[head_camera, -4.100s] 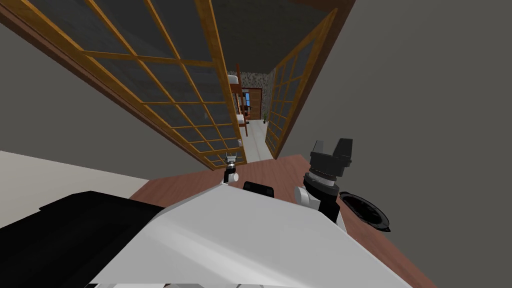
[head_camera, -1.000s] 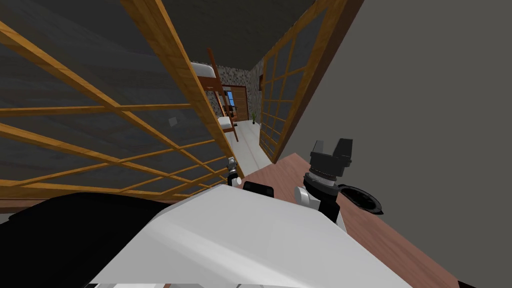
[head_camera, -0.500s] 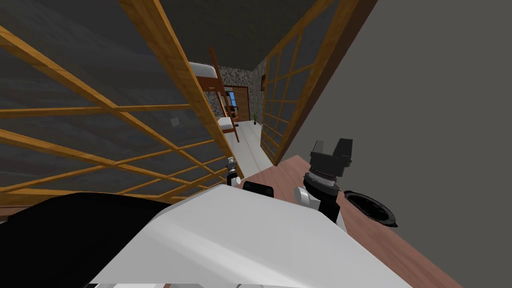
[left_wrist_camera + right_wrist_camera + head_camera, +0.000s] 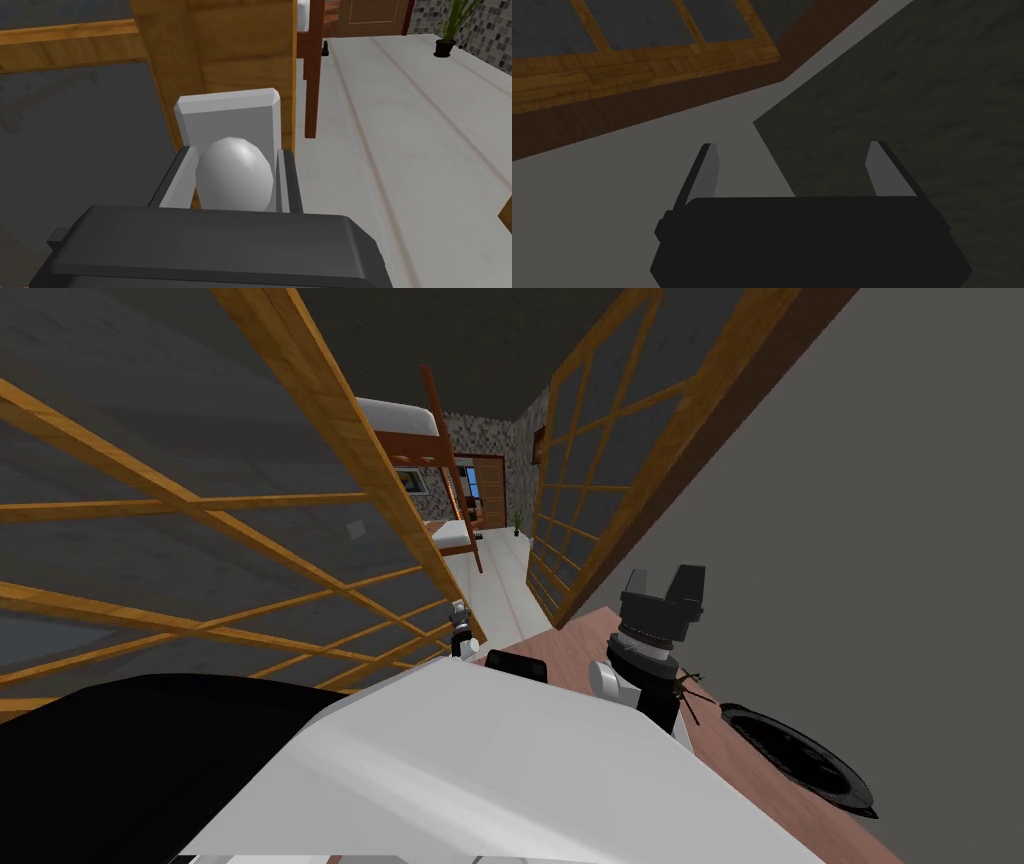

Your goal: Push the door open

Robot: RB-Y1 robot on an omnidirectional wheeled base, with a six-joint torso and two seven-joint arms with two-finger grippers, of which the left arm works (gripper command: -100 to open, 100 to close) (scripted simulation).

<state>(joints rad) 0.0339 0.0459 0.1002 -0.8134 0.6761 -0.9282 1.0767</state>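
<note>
Clamped the left gripper (image 4: pixel 232 156) on the grey egg-shaped knob (image 4: pixel 234 172), with both fingers (image 4: pixel 286 175) pressed flat against the knob's sides and drawn well in from full spread. Touched nothing else with that hand.

Saw the knob seated on a pale grey plate (image 4: pixel 227 117), fixed to the edge stile of the door (image 4: pixel 235 55), a wooden lattice leaf with dark panes running away from the knob. Found the leaf standing open, with a gap just past the knob's stile and a second lattice leaf (image 4: pixel 590 458) across that gap.

Looked beyond the knob over a pale floor (image 4: pixel 400 150) to a bunk bed (image 4: pixel 415 428) and, farther still, a potted plant (image 4: pixel 446 30).

Held the right gripper (image 4: pixel 792 167) well apart from the knob, fingers spread wide and grasping nothing. Noted a black round object (image 4: pixel 800 758) on the reddish floor (image 4: pixel 580 638), farther from the knob than that gripper.
</note>
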